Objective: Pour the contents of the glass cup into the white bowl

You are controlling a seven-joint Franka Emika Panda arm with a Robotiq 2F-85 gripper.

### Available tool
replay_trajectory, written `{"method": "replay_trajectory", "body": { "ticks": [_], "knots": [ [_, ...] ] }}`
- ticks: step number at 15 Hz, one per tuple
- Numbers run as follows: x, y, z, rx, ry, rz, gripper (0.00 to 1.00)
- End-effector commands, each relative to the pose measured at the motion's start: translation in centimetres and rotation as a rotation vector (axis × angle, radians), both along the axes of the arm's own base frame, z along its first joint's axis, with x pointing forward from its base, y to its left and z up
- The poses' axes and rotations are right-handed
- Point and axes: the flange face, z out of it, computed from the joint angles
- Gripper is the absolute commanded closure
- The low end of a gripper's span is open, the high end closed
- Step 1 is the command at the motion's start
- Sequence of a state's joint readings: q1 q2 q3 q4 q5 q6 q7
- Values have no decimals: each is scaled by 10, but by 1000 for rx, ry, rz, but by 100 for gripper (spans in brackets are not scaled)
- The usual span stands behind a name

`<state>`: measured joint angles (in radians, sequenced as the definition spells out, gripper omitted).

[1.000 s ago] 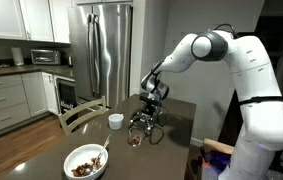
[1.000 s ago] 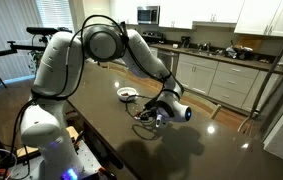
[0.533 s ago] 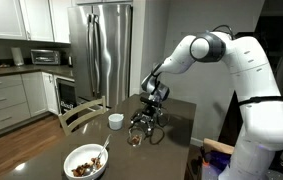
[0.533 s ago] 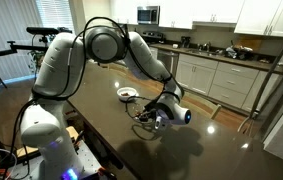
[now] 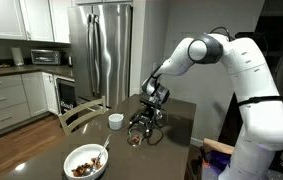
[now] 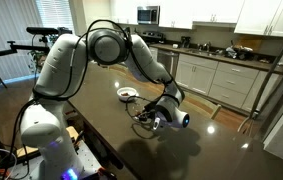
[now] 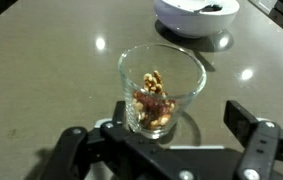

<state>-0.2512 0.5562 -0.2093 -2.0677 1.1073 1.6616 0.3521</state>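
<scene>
Brown pieces (image 7: 153, 100) in the glass cup (image 7: 161, 85), jaws wide

Centre frame on the table (image 7: 41, 70), flanked by the released gripper (image 7: 159, 128). Advance until centred, clench gently at mid-height, lift upright, then tip slowly over the white bowl (image 7: 196, 14) at the top edge.

The gripper (image 6: 151, 120) has shifted only very slightly, down towards the glass cup (image 7: 161, 88).

A dark, glossy surface (image 5: 141, 160) bears the glass cup (image 7: 129, 75) of brown pieces, the white bowl (image 5: 85, 174) and a small white cup (image 5: 116, 122)
</scene>
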Motion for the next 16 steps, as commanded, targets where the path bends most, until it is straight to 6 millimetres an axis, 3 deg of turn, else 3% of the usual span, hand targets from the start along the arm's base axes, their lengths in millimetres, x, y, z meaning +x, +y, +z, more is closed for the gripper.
{"method": "replay_trajectory", "body": {
  "ticks": [1,16],
  "knots": [
    [0,-2,-2,48,34,-31,0],
    [-7,4,-18,200,104,-89,0]
  ]
}}
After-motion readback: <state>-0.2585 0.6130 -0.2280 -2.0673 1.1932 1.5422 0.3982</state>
